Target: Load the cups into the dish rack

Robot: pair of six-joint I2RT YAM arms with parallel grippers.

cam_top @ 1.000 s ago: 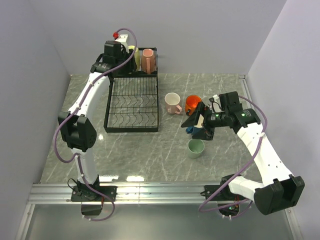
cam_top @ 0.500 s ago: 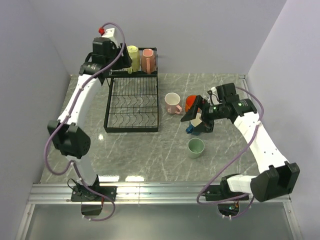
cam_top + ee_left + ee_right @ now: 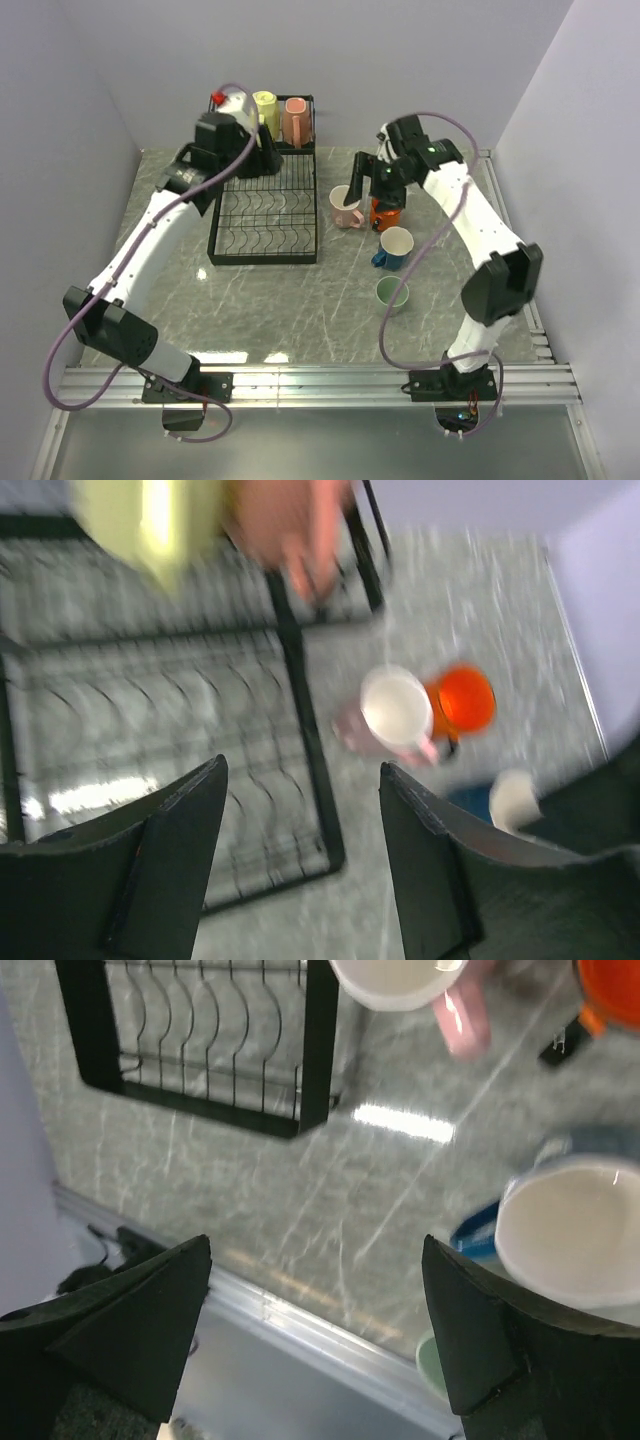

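Loading underway: yellow cup (image 3: 264, 103) and pink cup (image 3: 295, 115) stood in the top of the rack (image 3: 262, 260); four cups (image 3: 395, 245) sat right of rack. Left fingers (image 3: 170, 860) and right fingers (image 3: 130, 1330) were spread wide, holding nothing. Next move probably called for a descent onto the loose pink cup (image 3: 346, 207) beside rack.

My workspace: a robotics lab cell. Plain partition walls (image 3: 400, 60) enclose the marble-patterned bench (image 3: 300, 310) on three edges; an aluminium rail (image 3: 320, 382) spans its near edge.

Black rack (image 3: 263, 215); yellow cup (image 3: 264, 103), pink cups (image 3: 295, 115) (image 3: 346, 206), orange cup (image 3: 386, 212), blue cup (image 3: 396, 245) white inside, green cup (image 3: 392, 295); grey veined table (image 3: 300, 300).
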